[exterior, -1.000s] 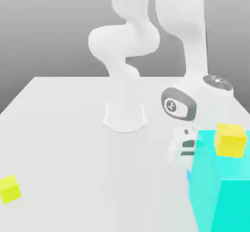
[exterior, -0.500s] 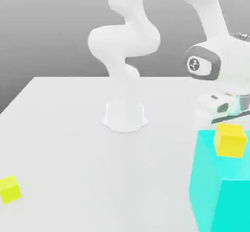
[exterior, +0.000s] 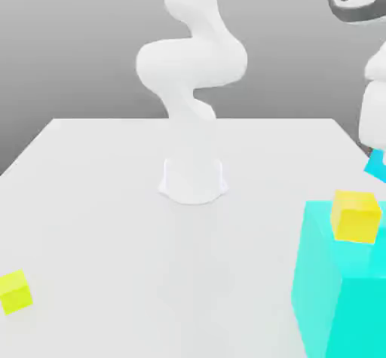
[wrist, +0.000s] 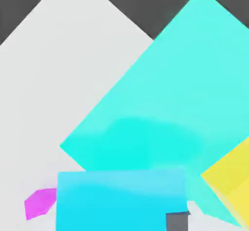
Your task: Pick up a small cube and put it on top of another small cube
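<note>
A small blue cube [wrist: 121, 196] sits close under the hand camera, and my gripper [wrist: 121, 213] is shut on it; one dark finger [wrist: 177, 221] shows beside it. In the exterior view the hand hangs high at the exterior view's right edge, with a corner of the blue cube [exterior: 375, 163] poking out below it. A small yellow cube [exterior: 356, 215] rests on top of a large cyan block [exterior: 339, 296], lower than the held cube. The hand view shows the same yellow cube [wrist: 231, 181] on the cyan block [wrist: 170, 94]. Another small yellow cube [exterior: 15, 291] lies on the table.
The arm's white base [exterior: 193, 179] stands mid-table on the white table [exterior: 98, 198]. A small magenta object [wrist: 40, 202] lies on the table beside the cyan block. The large cyan block is a tall obstacle at the exterior view's right front.
The hand has risen from low beside the cyan block to well above it, moving toward the exterior view's right with the blue cube in its grip. Both yellow cubes stayed put.
</note>
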`<state>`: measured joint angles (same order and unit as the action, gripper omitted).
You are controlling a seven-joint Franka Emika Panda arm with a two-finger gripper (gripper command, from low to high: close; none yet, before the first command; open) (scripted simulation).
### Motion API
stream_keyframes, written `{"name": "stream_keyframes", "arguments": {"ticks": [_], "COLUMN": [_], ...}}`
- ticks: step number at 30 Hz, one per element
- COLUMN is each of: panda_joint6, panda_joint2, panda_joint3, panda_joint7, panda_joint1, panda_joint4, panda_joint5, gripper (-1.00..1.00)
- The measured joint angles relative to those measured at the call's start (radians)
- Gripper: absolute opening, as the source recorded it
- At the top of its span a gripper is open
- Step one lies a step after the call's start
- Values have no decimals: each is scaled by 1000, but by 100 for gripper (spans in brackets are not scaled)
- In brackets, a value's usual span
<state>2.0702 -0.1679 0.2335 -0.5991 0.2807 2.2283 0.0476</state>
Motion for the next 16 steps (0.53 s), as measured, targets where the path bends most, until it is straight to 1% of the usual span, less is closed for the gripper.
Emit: {"name": "stream_keyframes", "arguments": {"ticks": [1, 2, 5, 6, 11, 12, 14, 16], "panda_joint6": [-29, -30, 61, 94, 94, 111, 70, -6], "panda_joint2": [2, 11, 56, 69, 69, 76, 60, 30], "panda_joint3": [-16, -26, -35, -34, -34, -33, -34, -36], "panda_joint7": [-11, -30, -51, -54, -54, -57, -56, -53], "panda_joint1": [-19, -30, -38, -39, -39, -40, -40, -42], "panda_joint4": [-26, -35, 13, 33, 33, 43, 17, -29], "panda_joint5": [-7, -8, -15, -17, -17, -22, -21, -17], "gripper": [-100, -100, -100, 100, 100, 100, 100, 100]}}
